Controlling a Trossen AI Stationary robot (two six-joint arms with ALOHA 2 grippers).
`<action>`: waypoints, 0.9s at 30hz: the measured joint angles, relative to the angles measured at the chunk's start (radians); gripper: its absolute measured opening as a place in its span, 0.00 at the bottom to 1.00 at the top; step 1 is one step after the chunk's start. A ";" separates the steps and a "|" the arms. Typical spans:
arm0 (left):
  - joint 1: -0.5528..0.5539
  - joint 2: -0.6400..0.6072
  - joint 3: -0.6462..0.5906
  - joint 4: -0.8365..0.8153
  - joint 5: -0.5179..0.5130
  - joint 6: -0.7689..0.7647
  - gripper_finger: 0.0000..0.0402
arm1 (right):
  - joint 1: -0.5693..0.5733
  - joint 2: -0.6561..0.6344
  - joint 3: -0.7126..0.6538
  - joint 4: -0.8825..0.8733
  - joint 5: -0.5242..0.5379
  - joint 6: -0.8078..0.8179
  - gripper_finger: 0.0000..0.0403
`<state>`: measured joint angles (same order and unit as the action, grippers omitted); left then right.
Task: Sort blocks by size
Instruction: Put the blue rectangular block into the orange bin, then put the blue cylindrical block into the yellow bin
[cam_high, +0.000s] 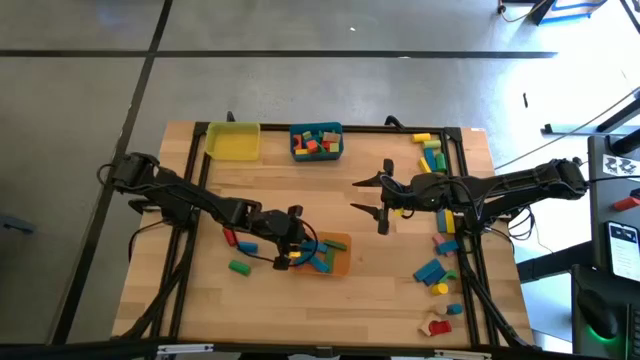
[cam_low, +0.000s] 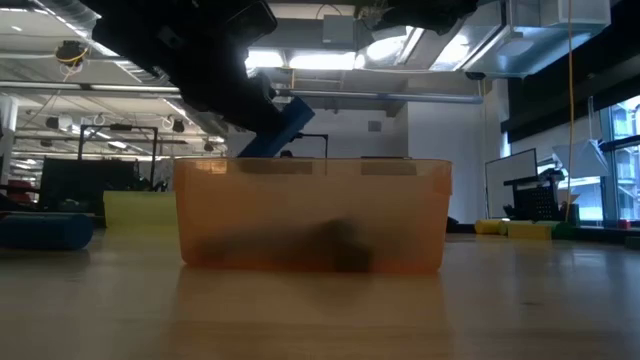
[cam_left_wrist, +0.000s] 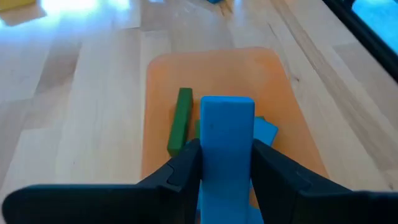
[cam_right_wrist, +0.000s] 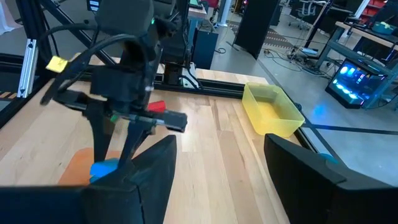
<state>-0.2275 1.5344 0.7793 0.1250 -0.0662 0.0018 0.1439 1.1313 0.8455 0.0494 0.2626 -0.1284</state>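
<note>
Counts, high view:
- Bins: 3. Yellow bin (cam_high: 233, 141), teal bin (cam_high: 316, 142), orange bin (cam_high: 330, 255).
- Arms: 2, w/ 1 gripper each: left gripper (cam_high: 297, 243), right gripper (cam_high: 383, 197).
- Loose blocks left of the orange bin: 3. Red block (cam_high: 229, 237), blue block (cam_high: 246, 246), green block (cam_high: 238, 266).
- Blocks along the right edge: approx a dozen, too small to count exactly.
- Blocks in the teal bin: several, can't count.
- Orange bin, left wrist view: 1 green stick (cam_left_wrist: 180, 120), at least 1 blue piece, plus 1 blue bar (cam_left_wrist: 226, 149) between the fingers.
</note>
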 joint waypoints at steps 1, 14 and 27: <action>-0.002 0.009 0.004 -0.001 0.000 0.013 0.27 | 0.000 0.000 0.000 0.000 0.000 0.000 0.60; 0.000 0.026 0.017 -0.001 0.000 0.048 0.44 | 0.000 0.000 0.000 -0.008 0.004 -0.004 0.60; -0.005 -0.139 0.085 -0.383 0.000 0.039 0.52 | 0.000 0.000 0.000 -0.014 0.003 -0.004 0.60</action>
<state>-0.2324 1.3951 0.8642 -0.2579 -0.0666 0.0410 0.1439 1.1313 0.8455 0.0357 0.2661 -0.1326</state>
